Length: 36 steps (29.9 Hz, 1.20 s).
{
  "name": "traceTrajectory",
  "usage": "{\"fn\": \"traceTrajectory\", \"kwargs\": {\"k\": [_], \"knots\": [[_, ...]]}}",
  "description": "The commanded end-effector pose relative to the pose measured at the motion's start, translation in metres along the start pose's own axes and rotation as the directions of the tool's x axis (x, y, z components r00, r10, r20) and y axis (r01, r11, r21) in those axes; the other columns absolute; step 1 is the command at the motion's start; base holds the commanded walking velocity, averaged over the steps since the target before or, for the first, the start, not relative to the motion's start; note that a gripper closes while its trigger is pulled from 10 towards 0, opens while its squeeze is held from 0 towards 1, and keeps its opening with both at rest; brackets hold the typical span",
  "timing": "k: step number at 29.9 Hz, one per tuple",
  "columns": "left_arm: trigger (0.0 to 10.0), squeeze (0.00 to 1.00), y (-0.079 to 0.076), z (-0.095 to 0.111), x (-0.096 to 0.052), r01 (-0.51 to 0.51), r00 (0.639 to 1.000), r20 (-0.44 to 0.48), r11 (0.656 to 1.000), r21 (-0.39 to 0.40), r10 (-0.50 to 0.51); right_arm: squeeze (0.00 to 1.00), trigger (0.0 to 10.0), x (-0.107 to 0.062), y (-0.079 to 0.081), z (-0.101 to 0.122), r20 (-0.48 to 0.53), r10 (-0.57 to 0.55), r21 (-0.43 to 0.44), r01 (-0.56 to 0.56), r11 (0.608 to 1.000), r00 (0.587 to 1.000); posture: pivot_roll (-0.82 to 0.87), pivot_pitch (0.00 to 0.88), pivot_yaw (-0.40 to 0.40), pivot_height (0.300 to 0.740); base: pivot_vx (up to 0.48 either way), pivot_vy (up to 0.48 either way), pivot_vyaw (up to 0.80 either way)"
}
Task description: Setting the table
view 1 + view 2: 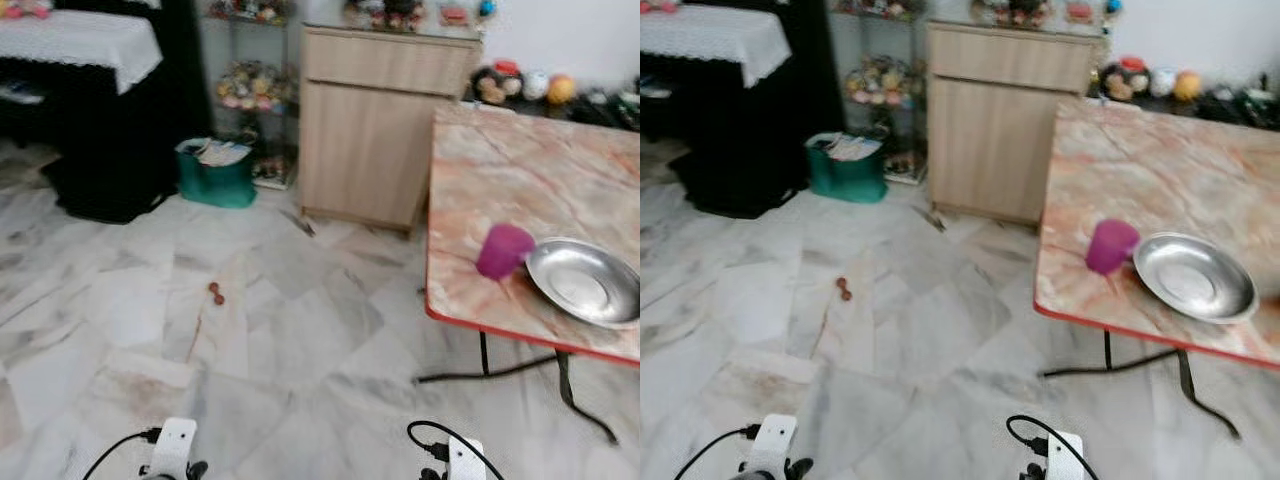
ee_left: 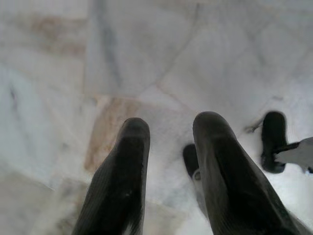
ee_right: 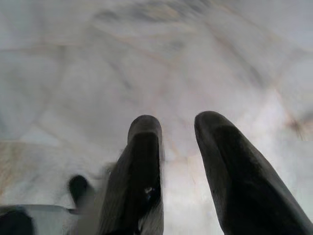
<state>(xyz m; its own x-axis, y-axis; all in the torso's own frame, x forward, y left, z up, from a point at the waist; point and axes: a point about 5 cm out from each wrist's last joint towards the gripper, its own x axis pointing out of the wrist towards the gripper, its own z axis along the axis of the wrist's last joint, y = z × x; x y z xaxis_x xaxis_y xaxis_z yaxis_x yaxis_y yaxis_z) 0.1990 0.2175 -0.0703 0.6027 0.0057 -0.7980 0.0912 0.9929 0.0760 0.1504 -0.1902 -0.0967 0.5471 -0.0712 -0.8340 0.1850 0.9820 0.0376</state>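
Bowl, seemingly steel.

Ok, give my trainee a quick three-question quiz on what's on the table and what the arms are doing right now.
1. True or false: the purple cup stands inside the metal bowl.
2. Multiple choice: the cup and bowl sit on the marble table A) near its front edge B) against the wall C) at its far end.
3. Fill in: the left tool and right tool both point down at the ___.

Key: 1 false, it stands beside the bowl; 2 A; 3 floor.
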Motion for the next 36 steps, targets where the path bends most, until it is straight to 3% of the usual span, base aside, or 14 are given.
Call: {"fn": "traceTrajectory", "kwargs": {"k": [1, 22, 28, 36], "knots": [[10.0, 0.0, 0.003, -0.008, -0.002, 0.002, 1.0, -0.022, 1.0, 0.018, -0.002, 0.0, 10.0, 0.001, 0.003, 0.004, 0.019, 0.01, -0.003, -0.01, 1.0, 1.0, 0.04, 0.0, -0.018, 0.74, 0.0, 0.0, -0.43], [10.0, 0.0, 0.0, -0.009, -0.002, 0.003, 1.0, -0.022, 1.0, 0.014, -0.003, 0.0, 10.0, 0.001, 0.002, 0.008, 0.039, -0.001, 0.006, 0.001, 1.0, 0.999, 0.04, 0.0, -0.025, 0.74, 0.0, 0.0, -0.02], [10.0, 0.0, -0.009, -0.007, 0.0, 0.015, 1.0, -0.017, 0.998, 0.06, -0.014, 0.0, 10.0, 0.001, 0.002, 0.007, 0.036, -0.002, 0.007, 0.002, 1.0, 0.999, 0.05, 0.0, -0.025, 0.74, 0.0, 0.0, 0.0], [10.0, 0.0, -0.027, -0.003, 0.003, 0.042, 0.999, -0.011, 0.996, 0.073, -0.041, 0.0, 10.0, 0.001, 0.003, 0.007, 0.036, 0.004, 0.005, -0.004, 1.0, 0.999, 0.05, 0.0, -0.025, 0.74, 0.0, -0.48, 0.0]]}}
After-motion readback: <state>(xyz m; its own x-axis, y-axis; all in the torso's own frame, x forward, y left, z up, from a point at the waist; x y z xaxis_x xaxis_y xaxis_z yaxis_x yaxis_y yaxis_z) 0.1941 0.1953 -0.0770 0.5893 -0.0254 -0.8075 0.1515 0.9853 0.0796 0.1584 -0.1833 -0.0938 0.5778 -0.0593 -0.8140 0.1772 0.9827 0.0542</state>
